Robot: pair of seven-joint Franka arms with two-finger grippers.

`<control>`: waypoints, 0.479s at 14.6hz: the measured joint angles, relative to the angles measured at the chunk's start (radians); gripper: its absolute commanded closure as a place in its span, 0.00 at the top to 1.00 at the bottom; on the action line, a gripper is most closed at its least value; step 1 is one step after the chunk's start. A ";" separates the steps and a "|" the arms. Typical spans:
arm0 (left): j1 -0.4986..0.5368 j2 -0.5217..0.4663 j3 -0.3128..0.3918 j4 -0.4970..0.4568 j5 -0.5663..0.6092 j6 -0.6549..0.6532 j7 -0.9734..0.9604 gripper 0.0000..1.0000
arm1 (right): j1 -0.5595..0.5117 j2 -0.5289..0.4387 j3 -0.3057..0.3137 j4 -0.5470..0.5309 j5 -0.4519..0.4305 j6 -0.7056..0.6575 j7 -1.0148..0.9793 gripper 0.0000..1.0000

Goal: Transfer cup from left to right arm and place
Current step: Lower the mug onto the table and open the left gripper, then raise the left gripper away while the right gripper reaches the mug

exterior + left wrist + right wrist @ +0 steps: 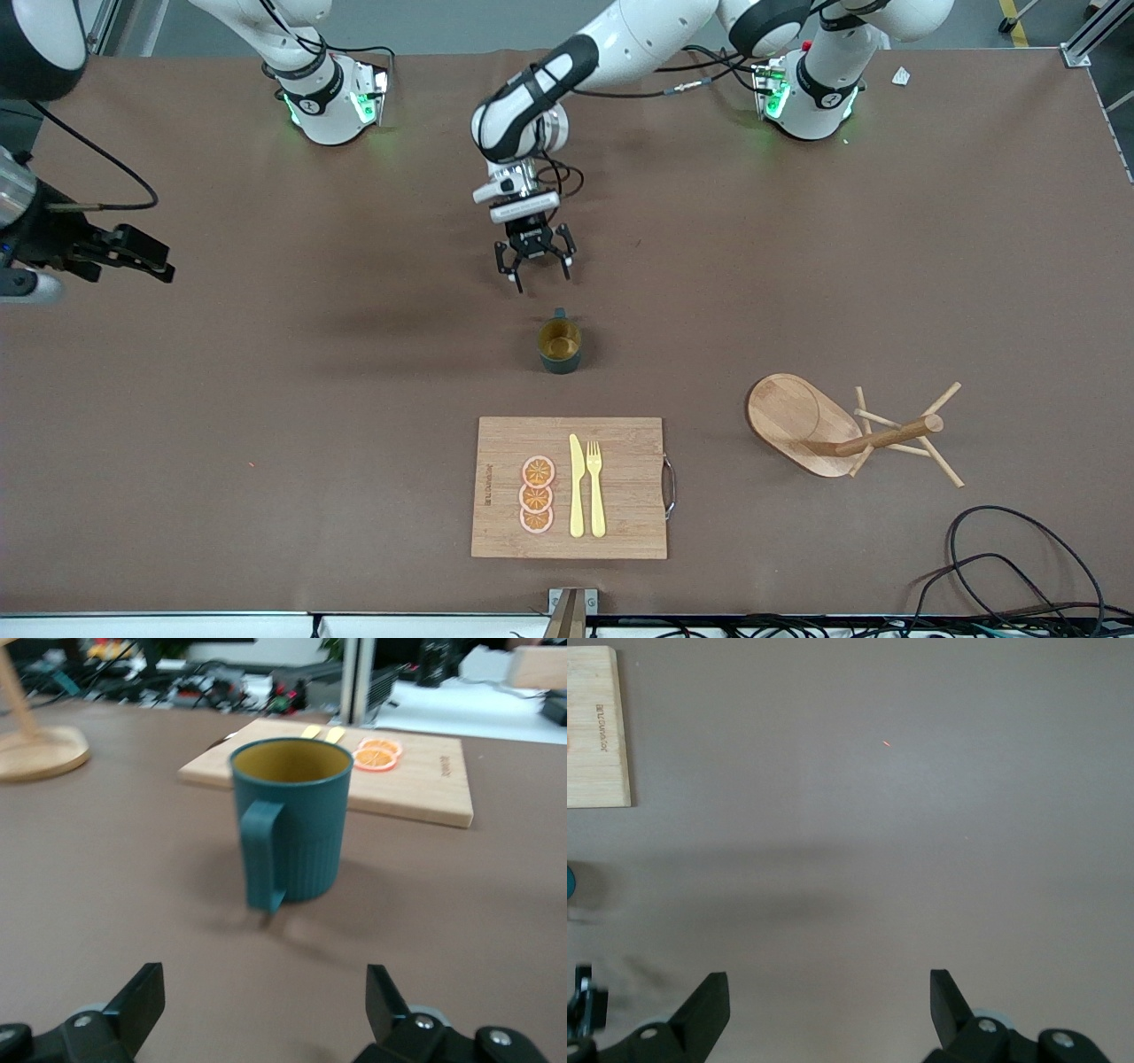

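Observation:
The dark teal ribbed cup (pixel 560 346) stands upright on the brown table, its handle turned toward the robots' bases and its inside yellowish-gold. My left gripper (pixel 534 266) hangs open and empty just above the table, beside the cup on the side of the bases and apart from it. In the left wrist view the cup (pixel 290 824) stands straight ahead of the open left gripper (pixel 264 1010), handle facing it. My right gripper (pixel 159 264) waits open and empty over the right arm's end of the table. The right wrist view shows the gripper (pixel 830 1010) over bare table.
A wooden cutting board (pixel 629 496) with three orange slices (pixel 537 494), a yellow knife (pixel 576 487) and fork (pixel 595 487) lies nearer to the front camera than the cup. A wooden mug tree (pixel 842 427) lies toward the left arm's end. Black cables (pixel 1019 567) lie at the front corner.

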 measured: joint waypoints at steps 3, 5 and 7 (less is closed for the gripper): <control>-0.004 -0.099 -0.029 0.006 -0.183 -0.008 0.006 1.00 | 0.009 0.049 0.000 0.000 0.002 0.041 0.005 1.00; 0.002 -0.182 -0.029 0.007 -0.323 -0.008 0.040 1.00 | 0.020 0.067 0.000 0.000 0.004 0.042 0.031 1.00; 0.015 -0.276 -0.028 0.007 -0.459 -0.014 0.103 1.00 | 0.030 0.083 0.000 0.000 0.005 0.044 0.053 1.00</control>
